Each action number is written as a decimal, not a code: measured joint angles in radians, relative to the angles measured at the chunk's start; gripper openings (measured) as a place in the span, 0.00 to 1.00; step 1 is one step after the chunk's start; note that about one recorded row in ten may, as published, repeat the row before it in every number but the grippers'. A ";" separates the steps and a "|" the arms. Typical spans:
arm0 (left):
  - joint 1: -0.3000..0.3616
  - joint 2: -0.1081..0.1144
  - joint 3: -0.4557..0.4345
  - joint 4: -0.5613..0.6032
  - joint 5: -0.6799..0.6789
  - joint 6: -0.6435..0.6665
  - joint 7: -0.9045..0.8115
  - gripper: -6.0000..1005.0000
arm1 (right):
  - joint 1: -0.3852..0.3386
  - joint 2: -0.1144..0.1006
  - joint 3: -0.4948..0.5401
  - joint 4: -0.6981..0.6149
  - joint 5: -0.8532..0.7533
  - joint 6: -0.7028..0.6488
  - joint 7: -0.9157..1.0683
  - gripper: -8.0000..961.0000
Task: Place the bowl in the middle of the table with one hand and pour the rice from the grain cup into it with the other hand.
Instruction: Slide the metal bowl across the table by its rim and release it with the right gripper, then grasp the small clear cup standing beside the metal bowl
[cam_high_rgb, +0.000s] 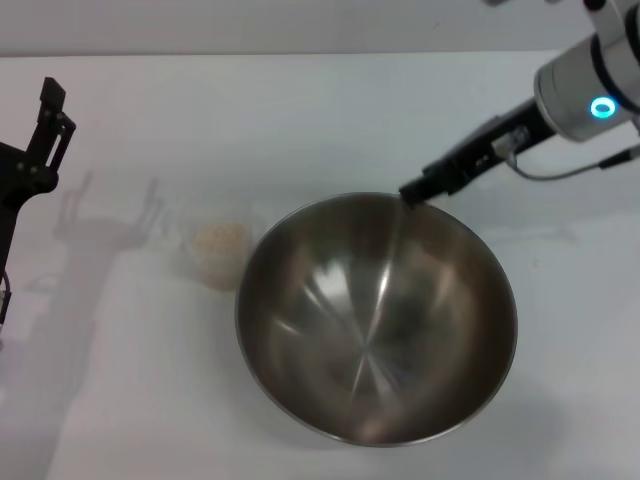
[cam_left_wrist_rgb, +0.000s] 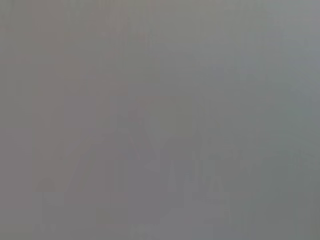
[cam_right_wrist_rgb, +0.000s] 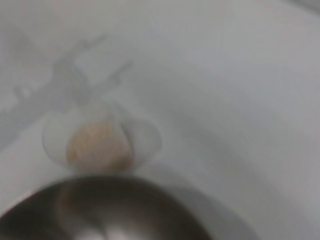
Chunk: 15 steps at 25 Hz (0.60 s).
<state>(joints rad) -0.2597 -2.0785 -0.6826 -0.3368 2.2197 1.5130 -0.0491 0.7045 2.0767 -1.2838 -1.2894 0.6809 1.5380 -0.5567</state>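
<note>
The steel bowl (cam_high_rgb: 375, 320) fills the middle of the white table (cam_high_rgb: 300, 110) and stands with its open top up. My right gripper (cam_high_rgb: 413, 192) reaches in from the upper right and is opening at the bowl's far rim. The frosted grain cup (cam_high_rgb: 216, 252) stands upright just left of the bowl, with pale rice (cam_high_rgb: 219, 240) in it. The right wrist view shows the grain cup (cam_right_wrist_rgb: 100, 142) with its rice (cam_right_wrist_rgb: 95, 145) just beyond the bowl's rim (cam_right_wrist_rgb: 100, 200). My left gripper (cam_high_rgb: 52, 125) hangs open at the far left, well clear of the cup. The left wrist view shows only plain grey.
The table's back edge (cam_high_rgb: 300, 54) runs across the top of the head view. Shadows of the left gripper fall on the table between that gripper and the cup.
</note>
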 joint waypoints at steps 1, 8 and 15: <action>0.002 0.000 0.000 0.000 0.000 0.003 0.000 0.75 | -0.003 0.000 0.000 -0.024 0.002 -0.007 -0.002 0.44; 0.007 0.000 0.000 0.006 -0.006 0.024 0.000 0.75 | -0.123 0.004 -0.001 -0.213 0.097 -0.217 -0.125 0.44; 0.002 0.001 -0.003 0.002 -0.007 0.057 0.000 0.74 | -0.299 0.008 -0.035 -0.256 0.312 -0.596 -0.353 0.43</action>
<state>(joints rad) -0.2581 -2.0777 -0.6857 -0.3353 2.2126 1.5696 -0.0491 0.4058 2.0847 -1.3187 -1.5456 0.9934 0.9422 -0.9093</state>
